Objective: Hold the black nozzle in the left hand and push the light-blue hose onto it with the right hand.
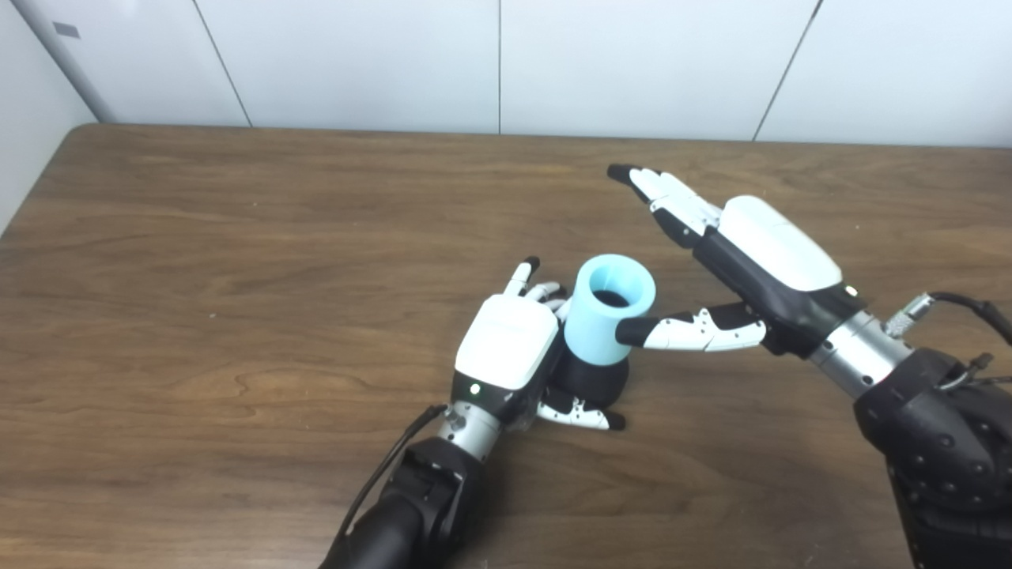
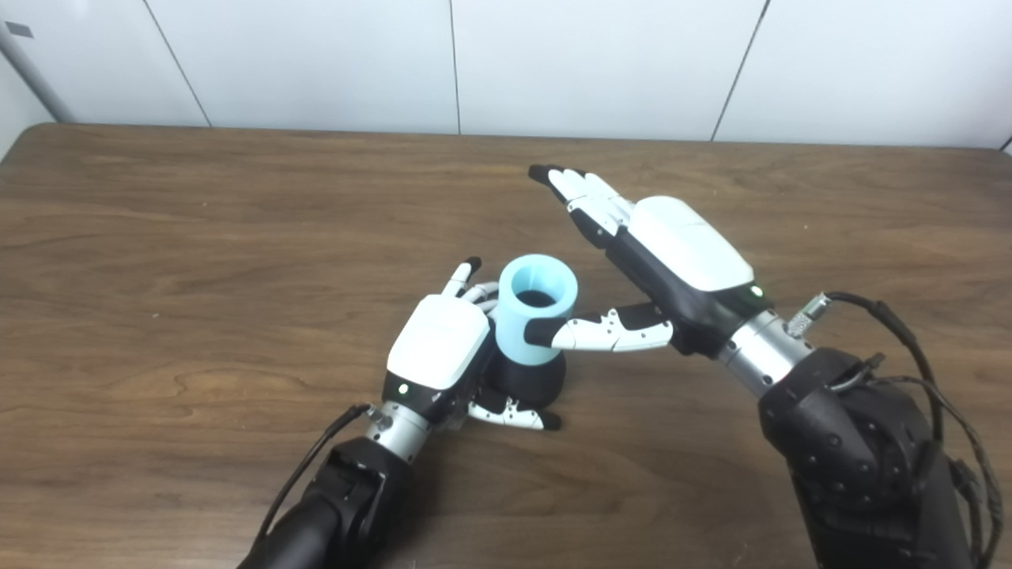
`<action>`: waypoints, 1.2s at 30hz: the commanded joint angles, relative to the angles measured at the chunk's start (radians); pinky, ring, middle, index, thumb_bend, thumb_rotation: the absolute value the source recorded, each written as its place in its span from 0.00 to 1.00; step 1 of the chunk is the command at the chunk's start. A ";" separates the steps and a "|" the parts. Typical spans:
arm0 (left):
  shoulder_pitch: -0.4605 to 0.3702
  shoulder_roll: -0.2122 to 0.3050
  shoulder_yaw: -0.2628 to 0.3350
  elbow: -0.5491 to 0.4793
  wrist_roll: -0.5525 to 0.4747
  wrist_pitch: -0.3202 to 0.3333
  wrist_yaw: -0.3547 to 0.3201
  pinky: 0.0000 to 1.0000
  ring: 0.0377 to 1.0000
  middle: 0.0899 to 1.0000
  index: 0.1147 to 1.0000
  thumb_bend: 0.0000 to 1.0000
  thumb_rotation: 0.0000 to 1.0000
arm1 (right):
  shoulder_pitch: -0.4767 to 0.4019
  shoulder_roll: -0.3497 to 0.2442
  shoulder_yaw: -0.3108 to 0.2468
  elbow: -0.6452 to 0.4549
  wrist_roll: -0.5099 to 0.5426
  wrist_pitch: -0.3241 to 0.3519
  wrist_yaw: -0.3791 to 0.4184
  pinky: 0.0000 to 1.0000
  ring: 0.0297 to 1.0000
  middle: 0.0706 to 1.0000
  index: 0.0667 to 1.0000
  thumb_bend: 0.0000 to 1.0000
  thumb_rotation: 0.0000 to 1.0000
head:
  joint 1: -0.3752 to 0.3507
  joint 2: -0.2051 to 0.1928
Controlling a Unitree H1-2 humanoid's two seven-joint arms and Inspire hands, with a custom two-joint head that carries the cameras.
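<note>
Light-blue hose: smooth matte cylinder, seated upright on glossy black nozzle, flared base on wood-grain table. Left hand wraps the nozzle, thumb across its front. Right hand: fingers spread, holding nothing; thumb tip in front of hose. White panel wall behind.

No text, label, brand, number or sign can be read on anything in these pictures.
</note>
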State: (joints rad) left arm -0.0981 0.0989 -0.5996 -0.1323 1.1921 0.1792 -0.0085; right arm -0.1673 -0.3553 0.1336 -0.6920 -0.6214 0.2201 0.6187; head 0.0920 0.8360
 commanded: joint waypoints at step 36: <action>-0.054 0.057 0.196 -0.170 -0.091 -0.027 -0.194 1.00 1.00 0.99 1.00 1.00 0.49 | -0.011 0.004 0.006 0.018 -0.052 -0.008 -0.083 0.88 0.99 1.00 1.00 0.59 0.88 | 0.003 -0.014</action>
State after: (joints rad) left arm -0.1307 0.1518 -0.4159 -0.2609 1.1064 0.1741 -0.2159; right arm -0.1502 -0.3430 0.1484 -0.6481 -0.6706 0.2243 0.5539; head 0.0936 0.8207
